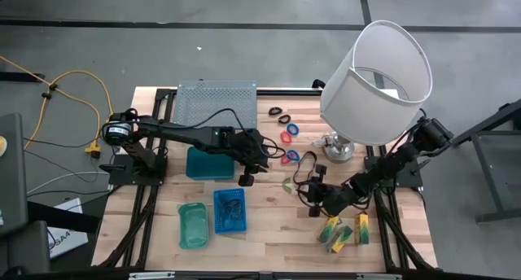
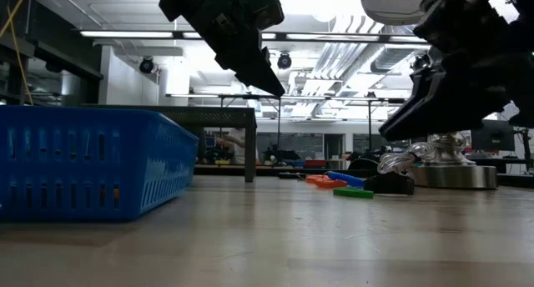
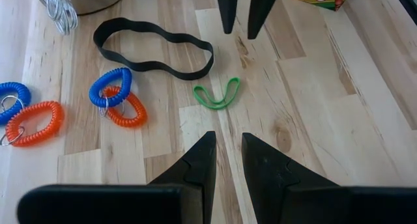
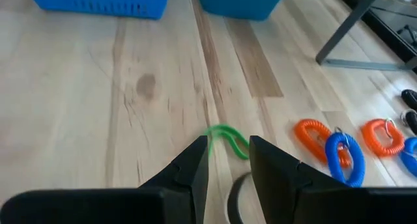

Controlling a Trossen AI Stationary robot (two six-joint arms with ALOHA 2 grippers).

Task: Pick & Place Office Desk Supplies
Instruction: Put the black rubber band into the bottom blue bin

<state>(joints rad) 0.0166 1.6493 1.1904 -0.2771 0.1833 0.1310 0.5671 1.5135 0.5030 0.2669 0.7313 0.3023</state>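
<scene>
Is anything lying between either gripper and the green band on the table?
Nothing visible does. The green band lies on bare wood between the left gripper and the right gripper, both empty above it; the black band lies beside it.

Two dark, near-black arms are seen, each built of slim jointed segments mounted on a black framed base. Black cables are looped along the left arm [image 1: 191,135] and beside the right arm [image 1: 391,168]. A round, light-faced disc is carried at the left arm's base joint. Each gripper is formed of two matte black fingers tapering to wedge-shaped tips, as shown on the left gripper [image 3: 228,159] and the right gripper [image 4: 228,165].
</scene>
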